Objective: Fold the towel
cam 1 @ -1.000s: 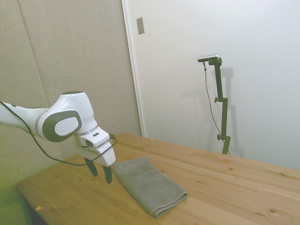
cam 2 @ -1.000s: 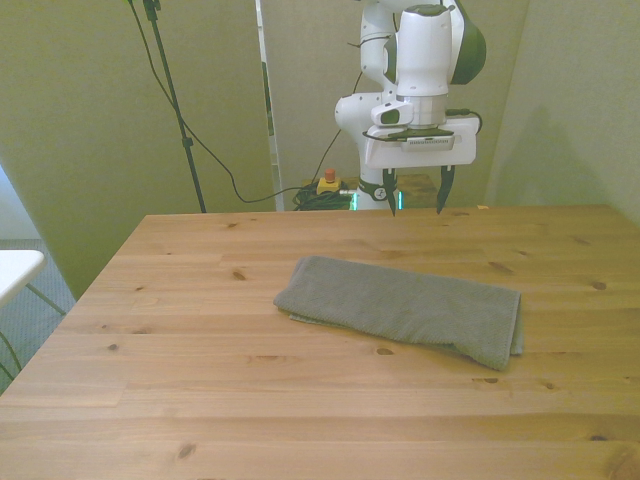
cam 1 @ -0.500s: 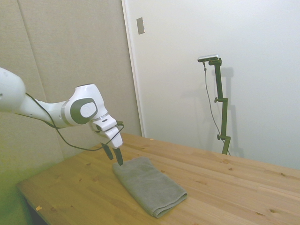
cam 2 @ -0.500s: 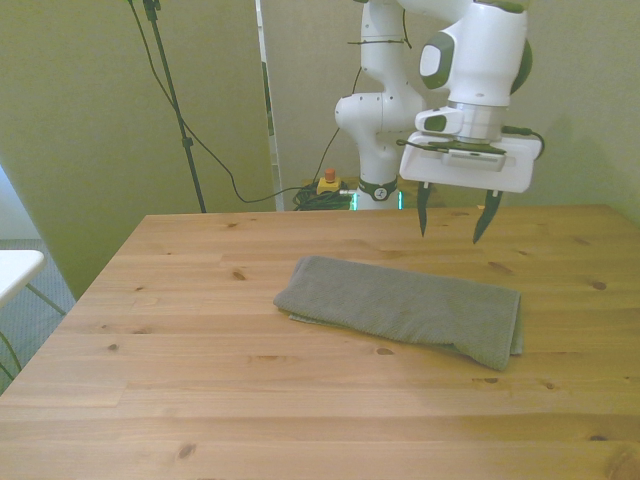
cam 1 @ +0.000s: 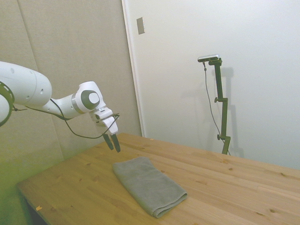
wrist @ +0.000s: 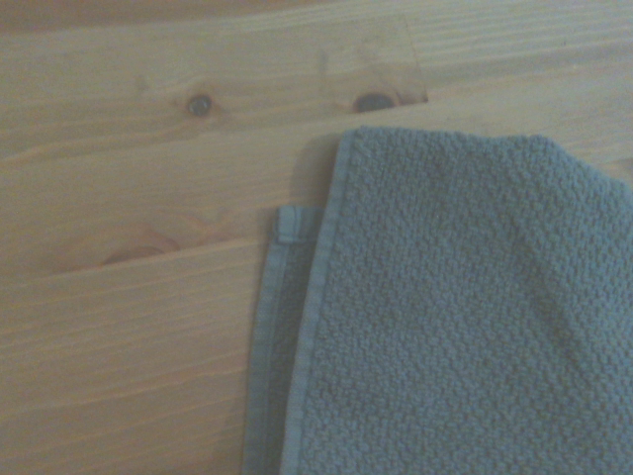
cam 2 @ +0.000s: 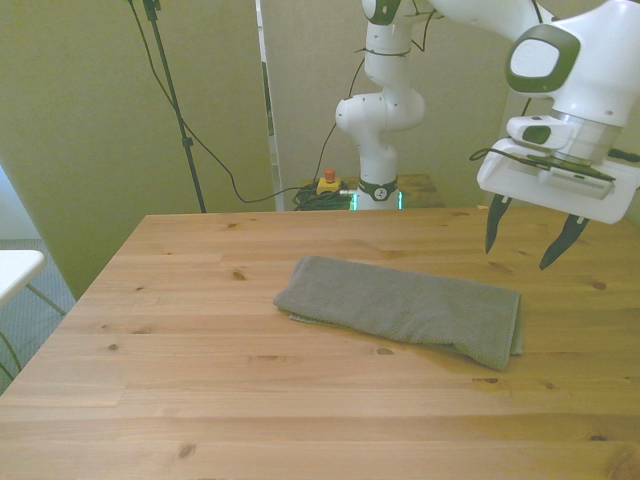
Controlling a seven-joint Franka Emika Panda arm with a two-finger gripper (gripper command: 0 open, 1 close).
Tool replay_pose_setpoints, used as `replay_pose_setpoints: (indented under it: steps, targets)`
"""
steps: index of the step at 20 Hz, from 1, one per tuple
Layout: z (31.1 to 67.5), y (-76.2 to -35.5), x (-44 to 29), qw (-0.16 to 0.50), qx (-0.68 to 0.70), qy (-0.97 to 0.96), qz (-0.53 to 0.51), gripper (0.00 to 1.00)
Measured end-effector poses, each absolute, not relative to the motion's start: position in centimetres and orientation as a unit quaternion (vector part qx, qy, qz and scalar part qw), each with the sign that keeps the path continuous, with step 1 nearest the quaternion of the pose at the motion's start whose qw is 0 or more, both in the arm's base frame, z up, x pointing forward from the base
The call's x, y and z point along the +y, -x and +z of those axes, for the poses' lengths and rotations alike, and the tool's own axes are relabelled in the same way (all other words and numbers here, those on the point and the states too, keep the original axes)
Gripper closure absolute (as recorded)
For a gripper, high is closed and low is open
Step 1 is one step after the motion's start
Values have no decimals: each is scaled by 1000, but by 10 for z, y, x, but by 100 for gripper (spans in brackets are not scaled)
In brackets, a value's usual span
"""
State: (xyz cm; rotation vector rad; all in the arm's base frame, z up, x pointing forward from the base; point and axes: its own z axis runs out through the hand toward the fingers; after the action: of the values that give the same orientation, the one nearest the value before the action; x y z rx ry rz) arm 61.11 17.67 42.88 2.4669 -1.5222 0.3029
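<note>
Grey towel (cam 2: pixel 405 310) lying folded on the desk (cam 2: pixel 200 400)

Its terry layers are stacked, a hemmed lower edge (wrist: pixel 269 327) peeking out beside the top layer; the tool (cam 2: pixel 528 230) hangs above its end, released, fingers spread.

Towel (cam 2: pixel 405 309): grey terry cloth, matt, nubbly looped weave; flat smoother hem band along edge, seen close in wrist view (wrist: pixel 465 327). Table (cam 2: pixel 200 380): pale wood planks, dark knots, smooth, faint satin sheen. Arm (cam 1: pixel 28 89): white plastic shell, glossy, grey joint caps. Gripper (cam 2: pixel 528 232): white body, dark matt fingers.
</note>
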Motion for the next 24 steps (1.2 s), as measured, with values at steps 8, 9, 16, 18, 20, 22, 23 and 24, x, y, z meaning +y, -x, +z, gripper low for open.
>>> replay_pose_setpoints:
  steps: [8, 9, 16, 18, 20, 22, 23, 24]
  targets:
    - [381, -626, 180, 180, -520, -826, 120, 0]
    - [380, -626, 183, 178, -520, -827, 123, 0]
    - [375, -629, 190, 166, -523, -826, 130, 0]
    - [370, -633, 189, 167, -525, -824, 130, 0]
    - [367, -638, 188, 168, -527, -823, 130, 0]
    - [364, -640, 188, 168, -528, -822, 129, 0]
    - [363, -641, 188, 169, -528, -822, 129, 0]
    - [362, -641, 188, 170, -529, -822, 129, 0]
